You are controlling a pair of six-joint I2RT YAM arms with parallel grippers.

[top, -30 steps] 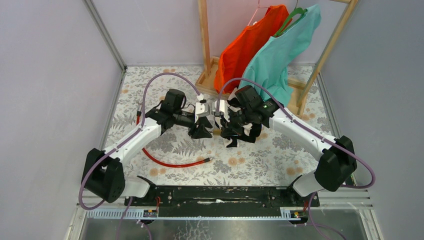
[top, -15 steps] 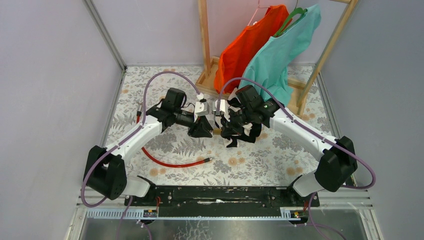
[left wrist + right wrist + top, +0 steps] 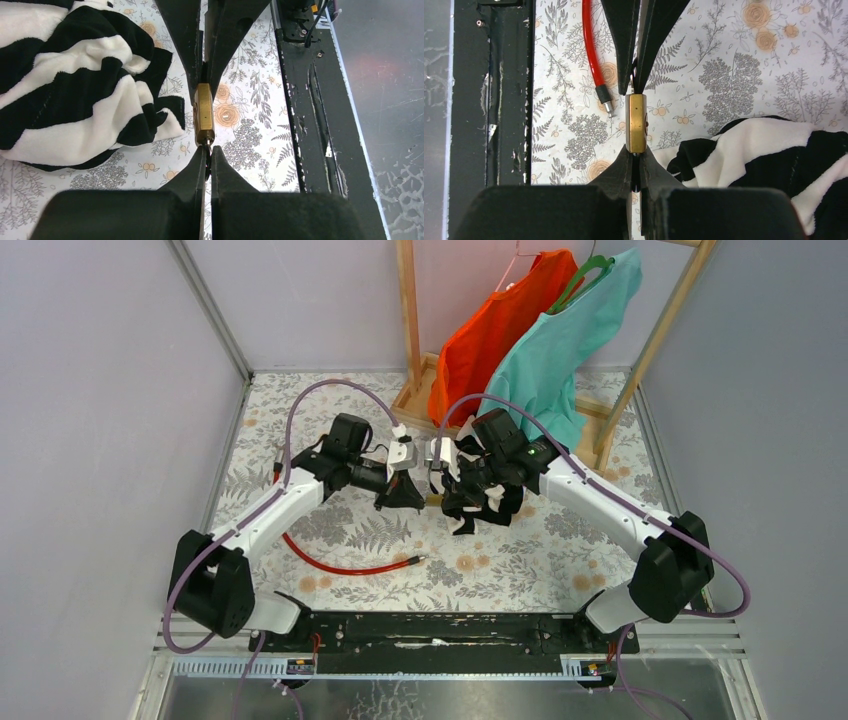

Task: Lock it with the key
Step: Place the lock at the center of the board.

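Your left pincer [image 3: 206, 151] is closed on the tiny grey key [image 3: 206, 144], which sits at the near end of the padlock [image 3: 203, 112], right at the fingertips. The brass padlock is held between both pincers above the table [image 3: 540, 560]. In the left wrist view it stretches toward 12 o'clock, where your right pincer [image 3: 636, 152] clamps its far end, jaws pressed tight on it. A black-and-white striped cloth [image 3: 75, 90] lies at 9 o'clock from the padlock in that view. In the right wrist view a red cable [image 3: 591, 50] lies at 11 o'clock from the padlock.
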